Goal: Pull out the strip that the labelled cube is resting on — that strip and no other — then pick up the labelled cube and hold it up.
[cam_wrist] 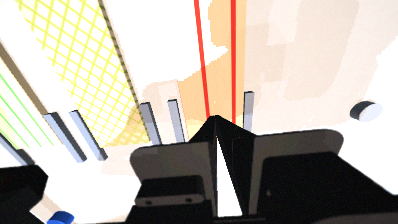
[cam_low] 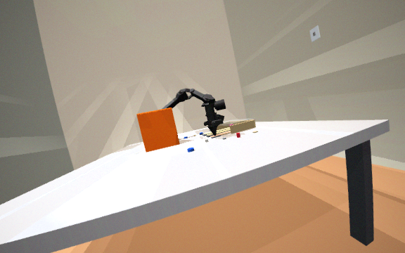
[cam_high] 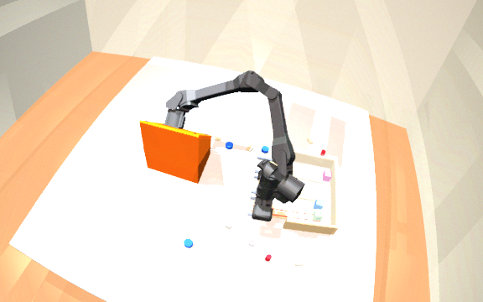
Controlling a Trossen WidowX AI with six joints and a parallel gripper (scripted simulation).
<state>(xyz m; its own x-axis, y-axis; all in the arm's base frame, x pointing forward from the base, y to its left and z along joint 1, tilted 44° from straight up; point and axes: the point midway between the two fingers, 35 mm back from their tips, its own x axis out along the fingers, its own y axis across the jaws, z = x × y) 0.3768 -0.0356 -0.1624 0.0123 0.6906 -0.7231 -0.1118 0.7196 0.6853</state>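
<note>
Strip pull under way, cube lift not yet begun.
Gripper (cam_wrist: 218, 122) fingers are pinching the thin red-lined strip (cam_wrist: 218, 60) shut; the cubes are sitting in the tray (cam_high: 310, 228).

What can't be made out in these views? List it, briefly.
- Which cube bears the label: top view, pink cube, blue cube and green cube too small.
- Red-lined strip, near end: wrist view, hidden by the tool.
- Tray contents: exterior view, too distant, behind its wall.
</note>
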